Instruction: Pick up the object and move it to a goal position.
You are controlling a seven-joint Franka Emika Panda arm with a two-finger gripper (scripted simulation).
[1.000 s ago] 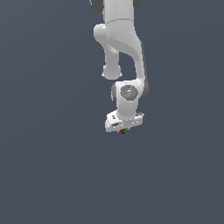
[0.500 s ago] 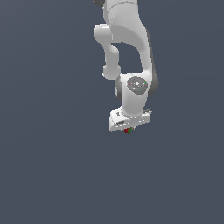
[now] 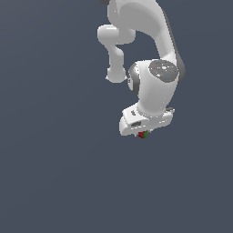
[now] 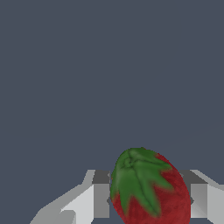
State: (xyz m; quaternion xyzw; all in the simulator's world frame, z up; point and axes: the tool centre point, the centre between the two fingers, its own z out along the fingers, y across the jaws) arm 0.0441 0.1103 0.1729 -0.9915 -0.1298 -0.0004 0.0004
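In the wrist view the strawberry [image 4: 151,188] fills the lower middle of the frame, and the hand [image 4: 148,199] is pinching it between the two fingers [image 4: 101,194], green cap toward the camera. In the exterior view it shows as a red dot [image 3: 144,134] under the hand [image 3: 144,133], right of centre, above the plain grey surface [image 3: 54,182]. No goal mark is visible. I judge the carry should go slowly, with steady squeeze, because the fruit is round and may slip.

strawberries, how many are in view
1. The strawberry sits between the gripper jaws, showing as a red-green speck under the hand in the exterior view. No others are visible.
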